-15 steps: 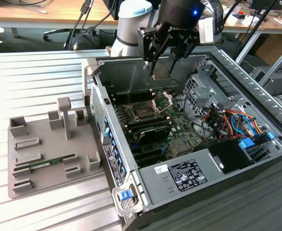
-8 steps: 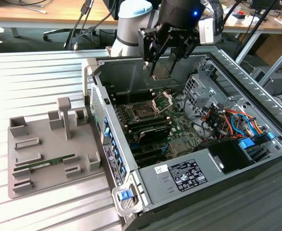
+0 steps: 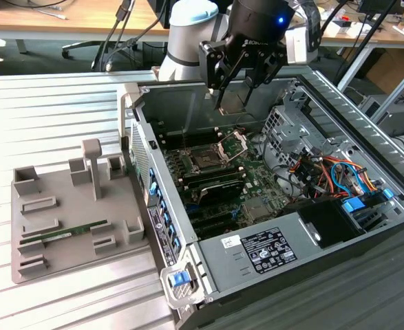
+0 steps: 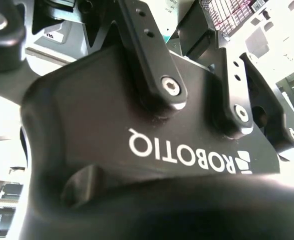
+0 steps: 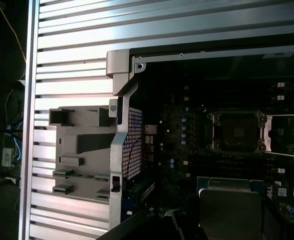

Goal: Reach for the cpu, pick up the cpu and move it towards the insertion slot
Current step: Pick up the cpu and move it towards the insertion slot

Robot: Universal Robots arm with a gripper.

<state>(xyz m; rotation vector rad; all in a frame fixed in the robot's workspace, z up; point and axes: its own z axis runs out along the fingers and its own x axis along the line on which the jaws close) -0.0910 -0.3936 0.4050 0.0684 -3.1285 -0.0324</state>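
Pale cream-silver, green at one edge: the cpu sits close under the camera in the first wrist view, and we judge it pinched between the jaws of the gripper, which hangs above the open computer case. In the exterior view the chip is a dull tan patch between the dark fingers, its edges hard to trace. The insertion slot lies below, well apart, with its metal frame swung up (presumably to leave the socket clear). We cannot see the finger contact itself. The grey tray at the exterior view's left holds a memory stick.
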